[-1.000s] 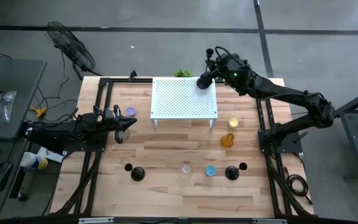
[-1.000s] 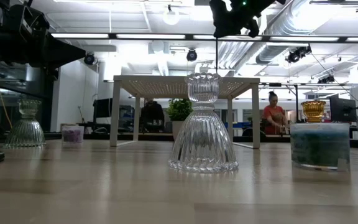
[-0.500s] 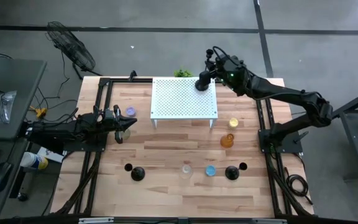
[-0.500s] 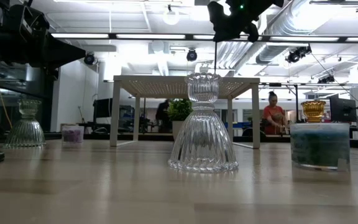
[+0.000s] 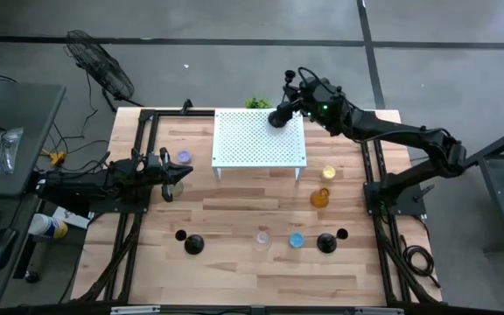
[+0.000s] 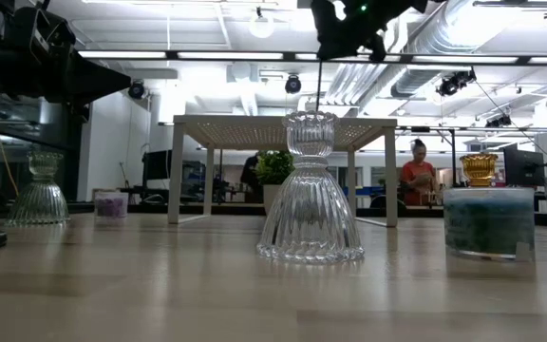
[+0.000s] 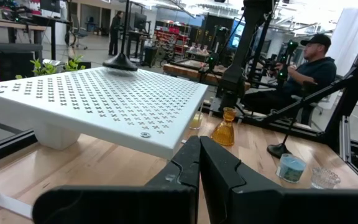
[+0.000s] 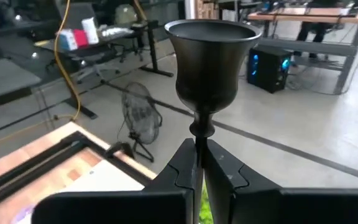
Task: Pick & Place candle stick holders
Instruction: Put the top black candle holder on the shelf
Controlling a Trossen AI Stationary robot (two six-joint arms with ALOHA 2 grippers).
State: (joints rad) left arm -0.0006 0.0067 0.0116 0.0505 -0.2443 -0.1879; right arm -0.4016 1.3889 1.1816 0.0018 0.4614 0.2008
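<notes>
My right gripper (image 8: 199, 157) is shut on a black candle stick holder (image 8: 209, 59) above the far right corner of the white perforated shelf (image 5: 256, 144). Its round base (image 5: 279, 116) shows at the shelf's far edge (image 7: 120, 62); whether the base touches the shelf I cannot tell. Two more black candlesticks (image 5: 193, 244) (image 5: 326, 242) stand on their bases near the table's front. My left gripper (image 5: 171, 180) waits shut at the table's left, pointing level toward the shelf, with a clear glass holder (image 6: 38, 195) beside it. My right gripper pinches the candlestick's thin stem (image 8: 199, 140) between its two fingers, just under the cup at its top. The fingers come nearly level from the table's right and lie across the stem. The candlestick stands upright, its long stem (image 6: 319, 81) reaching down below the fingers.
A purple cup (image 5: 184, 157) stands left of the shelf. Yellow (image 5: 328, 173) and orange (image 5: 320, 197) glass holders stand right of it. A clear glass holder (image 5: 262, 238) and a blue cup (image 5: 297, 239) stand near the front. A person (image 7: 306, 65) sits beyond the table.
My right gripper has eased a little toward the table's left with the candlestick, whose base has drifted leftward along the shelf's far edge while staying upright.
</notes>
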